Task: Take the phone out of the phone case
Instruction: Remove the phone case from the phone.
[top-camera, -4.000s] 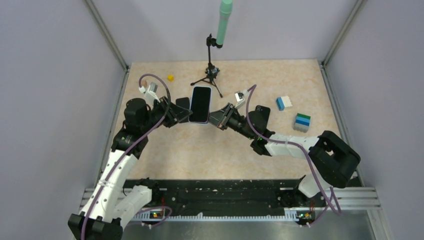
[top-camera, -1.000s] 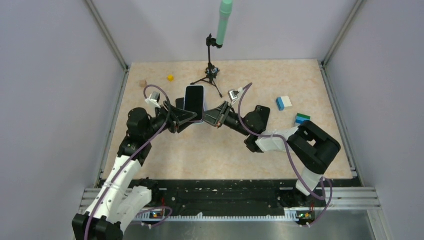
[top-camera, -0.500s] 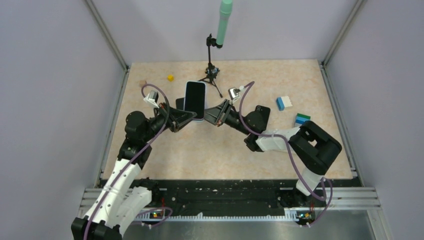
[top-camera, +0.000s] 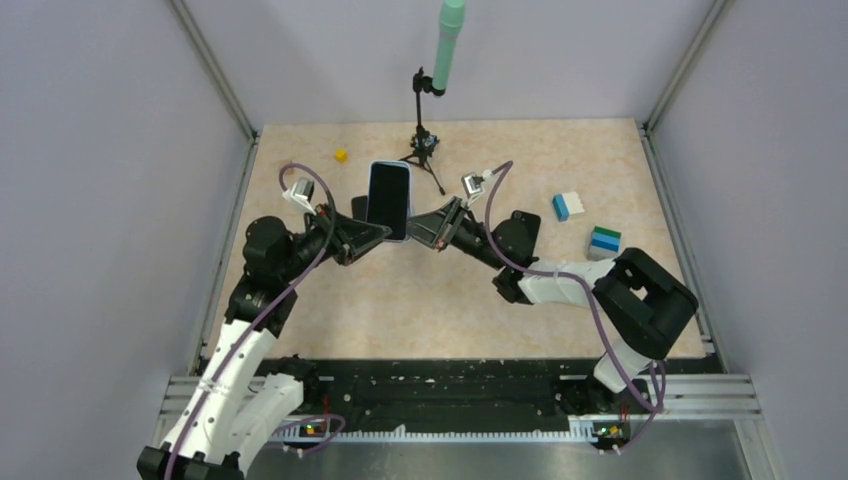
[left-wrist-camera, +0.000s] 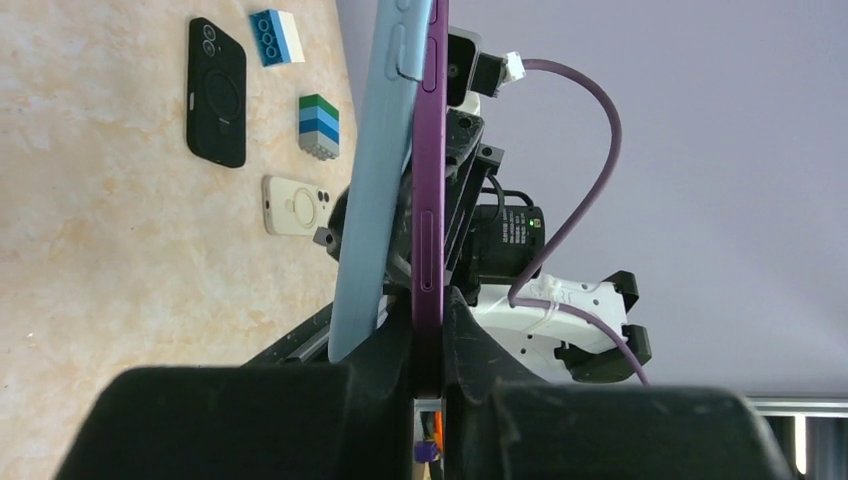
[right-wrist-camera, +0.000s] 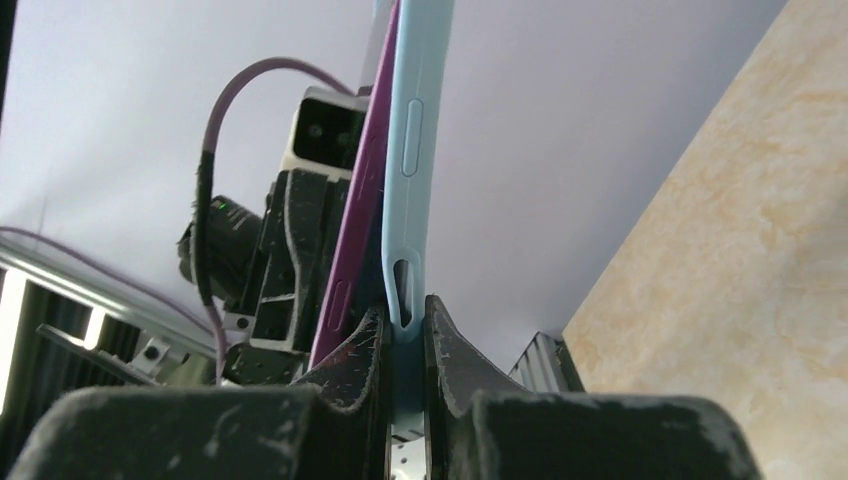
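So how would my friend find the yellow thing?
Start at the beige table, then its far edge, left of the black tripod. The yellow cube sits alone there, the only yellow thing, far smaller than the blue-and-white block further right.

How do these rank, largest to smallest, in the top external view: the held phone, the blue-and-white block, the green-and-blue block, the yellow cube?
Largest: the phone, though it is lifted nearer the camera.
Next: the blue-and-white block and the green-and-blue block, which look alike, so unranked.
Smallest: the yellow cube.
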